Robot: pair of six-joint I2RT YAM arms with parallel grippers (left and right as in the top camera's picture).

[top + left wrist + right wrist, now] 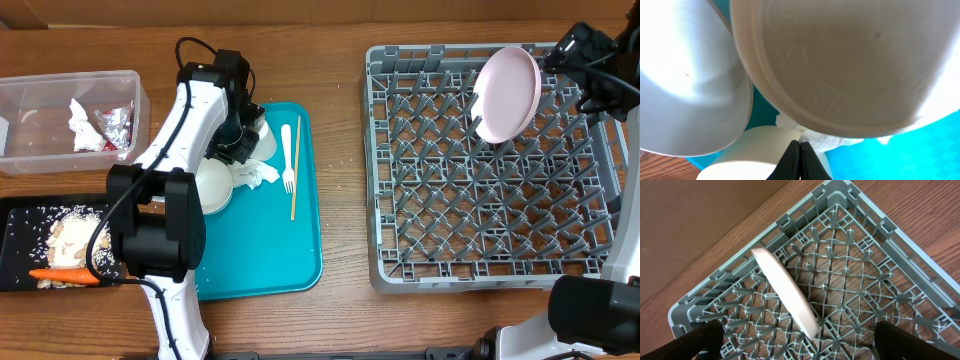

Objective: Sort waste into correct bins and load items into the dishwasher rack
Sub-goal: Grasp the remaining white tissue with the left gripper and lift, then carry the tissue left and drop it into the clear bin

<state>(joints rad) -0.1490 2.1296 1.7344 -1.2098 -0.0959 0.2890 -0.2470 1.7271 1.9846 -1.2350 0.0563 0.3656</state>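
Risk: left fingers (791, 165), shut on the crumpled white paper napkin (258, 176), may knock the crowding white round bowls (850, 60). Open, empty right fingers (695, 342) overlook the pale pink round plate (785, 292) leaning in the grey lattice rack (500, 220).

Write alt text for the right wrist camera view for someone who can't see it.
A pale pink plate stands on edge in the grey dishwasher rack, seen from above. The right end effector is open, its dark fingers at the bottom corners touching nothing; wooden table shows beyond the rack.
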